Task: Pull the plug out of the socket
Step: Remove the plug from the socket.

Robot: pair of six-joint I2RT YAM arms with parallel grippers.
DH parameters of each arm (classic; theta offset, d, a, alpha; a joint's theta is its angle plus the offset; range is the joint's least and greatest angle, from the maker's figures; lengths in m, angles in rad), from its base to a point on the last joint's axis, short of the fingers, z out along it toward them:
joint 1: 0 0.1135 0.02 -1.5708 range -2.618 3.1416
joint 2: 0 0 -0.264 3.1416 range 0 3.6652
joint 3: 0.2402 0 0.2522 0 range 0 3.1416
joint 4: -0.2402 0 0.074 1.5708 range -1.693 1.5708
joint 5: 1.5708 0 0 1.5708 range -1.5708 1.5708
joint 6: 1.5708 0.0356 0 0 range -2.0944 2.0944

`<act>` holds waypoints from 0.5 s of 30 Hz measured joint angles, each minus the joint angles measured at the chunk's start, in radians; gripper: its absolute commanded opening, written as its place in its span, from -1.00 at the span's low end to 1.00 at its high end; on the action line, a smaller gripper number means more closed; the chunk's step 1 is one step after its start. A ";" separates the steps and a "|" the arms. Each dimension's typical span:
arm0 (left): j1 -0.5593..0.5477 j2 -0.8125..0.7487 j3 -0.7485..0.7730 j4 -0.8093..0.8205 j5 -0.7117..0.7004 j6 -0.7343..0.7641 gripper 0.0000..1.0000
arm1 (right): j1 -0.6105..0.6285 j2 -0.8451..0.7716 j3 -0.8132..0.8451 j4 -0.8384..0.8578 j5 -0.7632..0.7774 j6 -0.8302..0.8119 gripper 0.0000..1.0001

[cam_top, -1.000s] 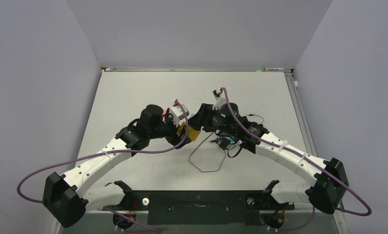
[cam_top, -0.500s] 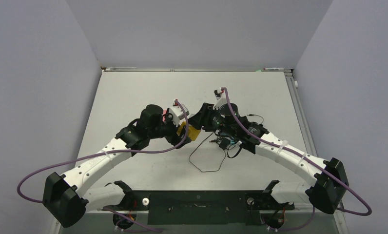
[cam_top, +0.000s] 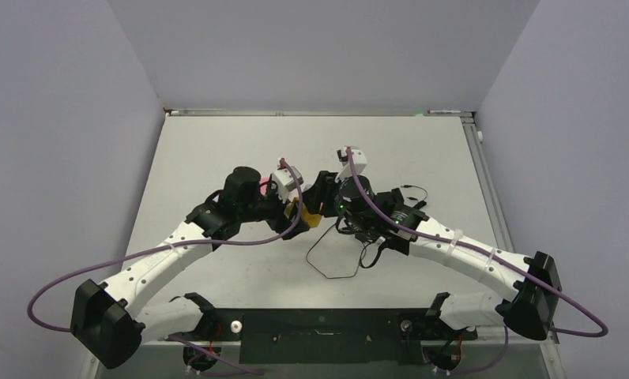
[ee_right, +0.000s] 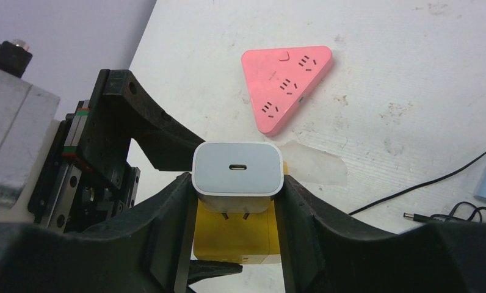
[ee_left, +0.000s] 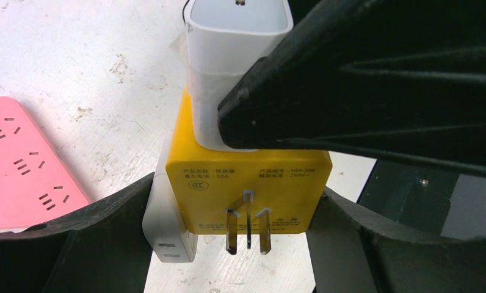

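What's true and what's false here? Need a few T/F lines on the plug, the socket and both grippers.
1. The left gripper clamps the yellow socket adapter between its fingers. True.
2. The right gripper is open and clear of the white charger plug. False: its fingers are closed on the plug's two sides.
3. In the right wrist view, metal prongs show between the plug and the adapter. False: the dark marks there are the adapter's socket slots.
4. The pink triangular power strip is held by a gripper. False: it lies on the table, apart from both grippers.

Bright even light, soft shadows; wrist foregrounds perhaps slightly blurred
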 measured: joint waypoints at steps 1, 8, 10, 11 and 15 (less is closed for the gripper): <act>0.008 0.000 0.000 0.003 0.016 -0.005 -1.00 | 0.013 0.006 0.012 -0.008 0.026 -0.006 -0.86; 0.048 -0.009 0.000 0.022 0.092 -0.022 -1.00 | 0.065 0.024 0.058 -0.032 0.137 -0.035 -0.89; 0.049 -0.012 0.000 0.022 0.092 -0.021 -1.00 | 0.065 0.024 0.059 -0.030 0.137 -0.034 -0.89; 0.049 -0.013 -0.002 0.023 0.092 -0.021 -1.00 | 0.064 0.024 0.059 -0.030 0.133 -0.034 -0.89; 0.049 -0.026 -0.010 0.027 0.075 -0.020 -1.00 | 0.035 0.024 0.059 -0.026 0.074 -0.029 -0.89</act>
